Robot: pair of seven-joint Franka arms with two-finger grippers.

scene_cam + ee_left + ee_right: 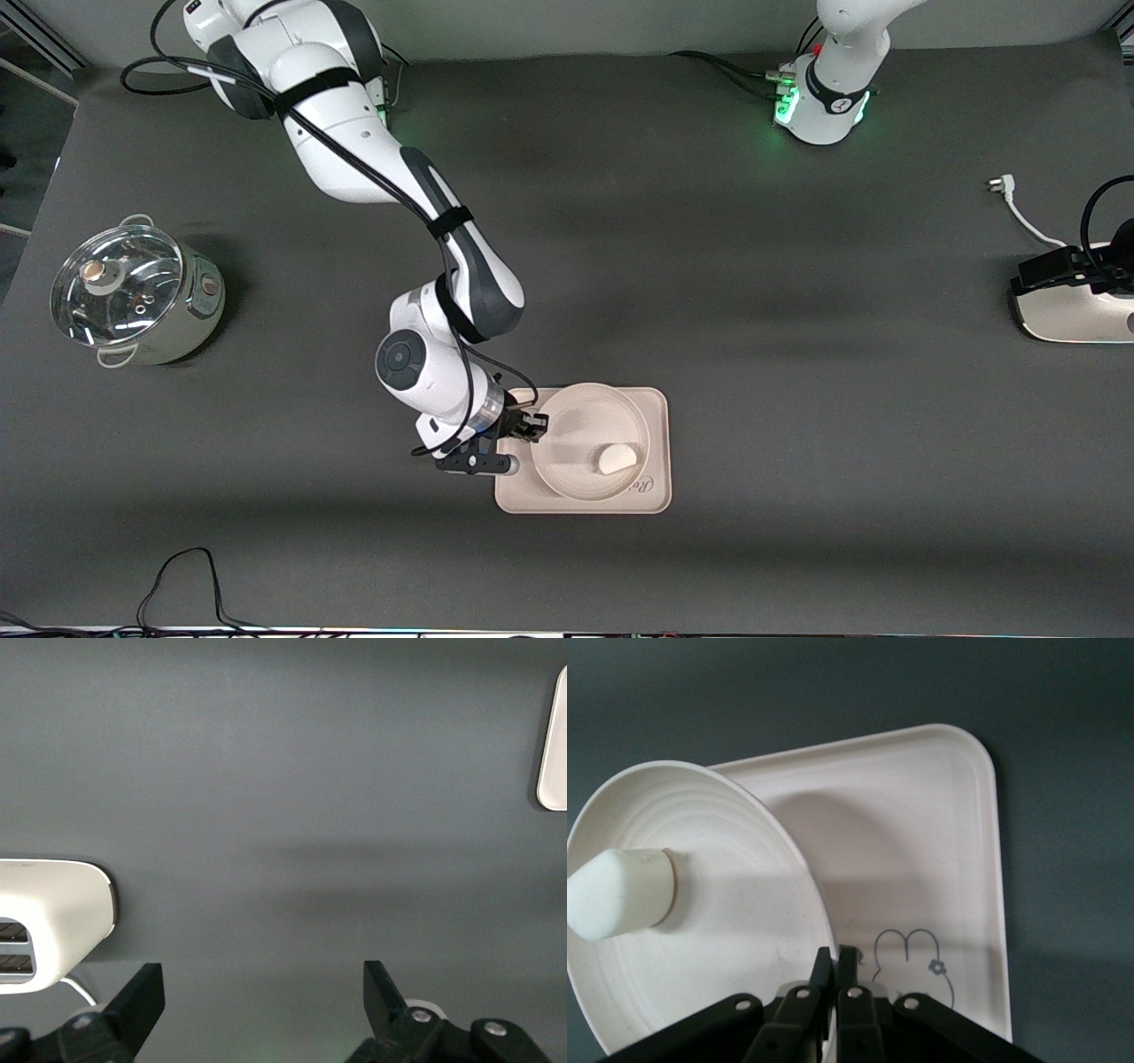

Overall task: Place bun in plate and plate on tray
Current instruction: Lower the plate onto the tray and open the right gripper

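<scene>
Front view: tray (657,496) sits lower centre of frame, cream, rounded corners, bit of cursive lettering showing at its lower edge. Round plate (567,421) on the tray, covering most of it. White bun (617,458) lies in the plate, lower-right part of it. Right gripper (534,426) at the plate's rim on the side toward the right arm's end of the table, arm reaching down from upper left of frame. Fingers too small here to read. Left arm waits, only its base at top right and its gripper (1067,268) at the right edge, over a white toaster (1076,315). White plug and cord (1019,208) lie above the toaster in frame. Cream pot with glass lid (133,292) at mid left.

Left wrist view: left gripper (264,997) fingers spread wide, nothing between them, bare dark table (292,797) under. Toaster (53,921) corner with slots at mid left, tray corner (554,753) at upper right edge. Plate and bun not visible here.

Right wrist view: right gripper (834,967) fingers pressed together on the plate (726,930) rim, pinching it; only this view shows that. Plate looks tilted, rim raised over the tray (921,833). Bun (618,892) at the plate's left part of frame. Rabbit outline print (914,961) on the tray beside the fingers, hidden in the front view.
</scene>
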